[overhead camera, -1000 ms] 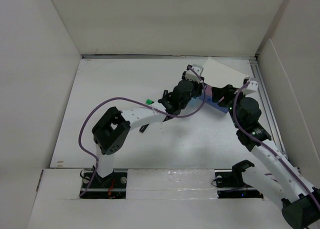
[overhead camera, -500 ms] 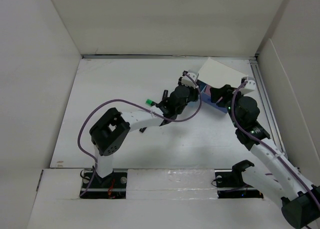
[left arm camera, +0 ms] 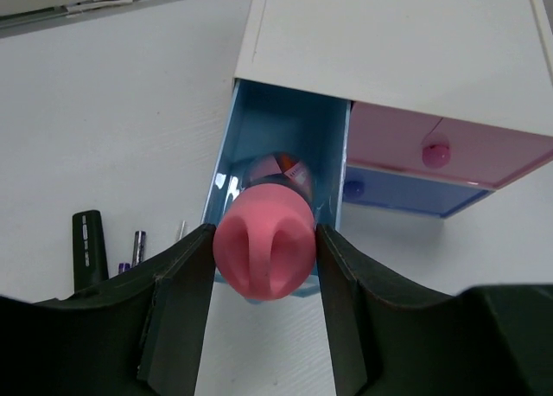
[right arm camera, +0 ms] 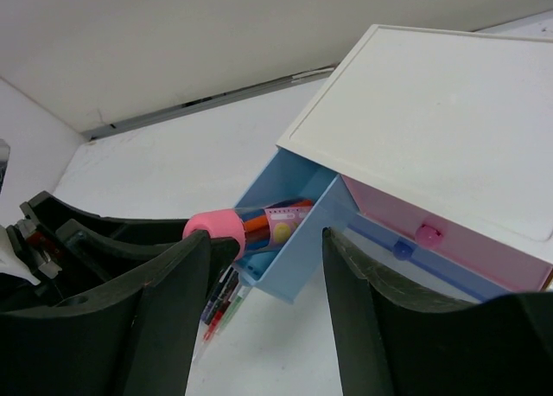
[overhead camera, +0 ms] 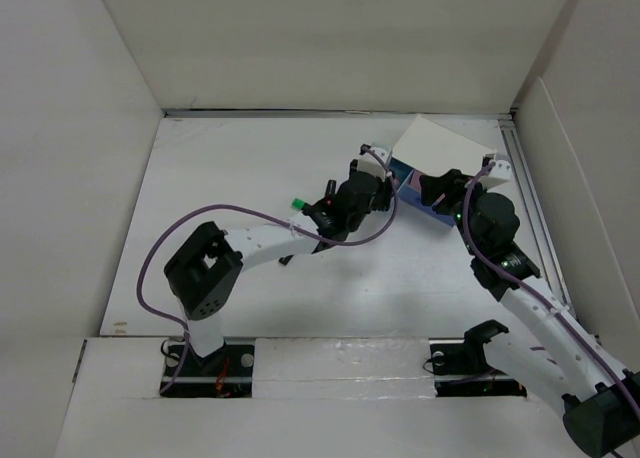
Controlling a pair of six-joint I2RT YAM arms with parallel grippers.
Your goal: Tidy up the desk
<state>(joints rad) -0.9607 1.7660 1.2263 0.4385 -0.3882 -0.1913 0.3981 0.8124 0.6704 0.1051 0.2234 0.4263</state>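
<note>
The white desk (overhead camera: 230, 168) carries a small white drawer box (overhead camera: 440, 148) at the back right. Its top blue drawer (left arm camera: 285, 124) is pulled out. A clear tube of coloured pens (right arm camera: 276, 219) with a pink cap (left arm camera: 263, 253) lies slanted in it, cap end sticking out over the front. My left gripper (left arm camera: 264, 236) has the cap between its fingers, which touch it on both sides. My right gripper (right arm camera: 268, 236) hovers open over the drawer's front corner, holding nothing. In the top view the left gripper (overhead camera: 388, 183) and right gripper (overhead camera: 440, 188) meet at the box.
A pink drawer (left arm camera: 449, 145) and a lower blue drawer (left arm camera: 397, 197) are pushed in. Loose pens (right arm camera: 220, 301) and a black item (left arm camera: 86, 245) lie on the desk left of the box. A small green object (overhead camera: 297, 204) sits beside the left forearm. White walls enclose the desk.
The left arm has drawn back leftward a little from the box, its elbow sinking lower. The right arm has not moved.
</note>
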